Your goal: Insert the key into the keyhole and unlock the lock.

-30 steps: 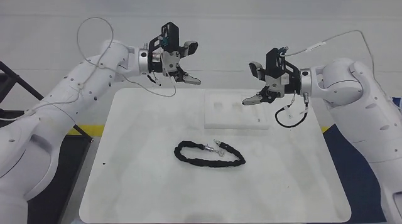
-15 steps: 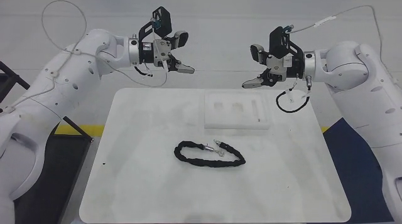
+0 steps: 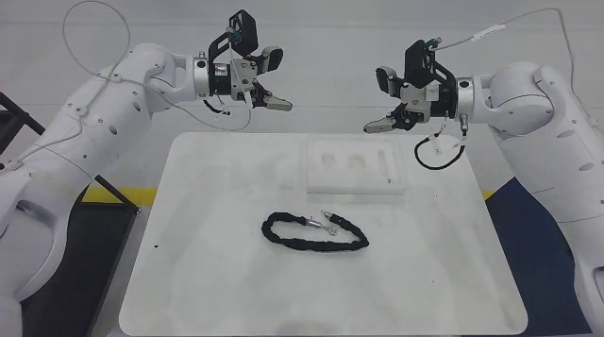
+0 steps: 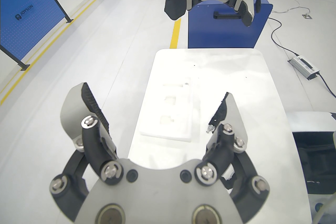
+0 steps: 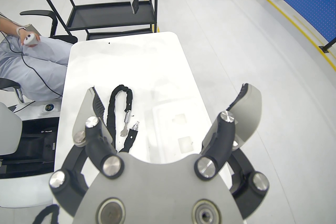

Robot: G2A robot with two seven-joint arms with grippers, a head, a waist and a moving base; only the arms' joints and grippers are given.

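At the middle of the bench (image 3: 208, 271) lies the black cable lock (image 3: 314, 231), curled, with its two metal ends apart. The key (image 5: 124, 132) sits in the keyhole of one of those ends. Beyond the lock sits a white foam tray (image 3: 357, 167). The left pincer (image 4: 155, 93) and the right pincer (image 5: 168, 88) hang raised at the bench's far edge, both spread, gripping nothing.

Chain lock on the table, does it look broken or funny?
Not broken. The lock lies curved on the table, but its two metal ends sit apart, not joined, with the key in the keyhole of one of them. Nothing spilled.
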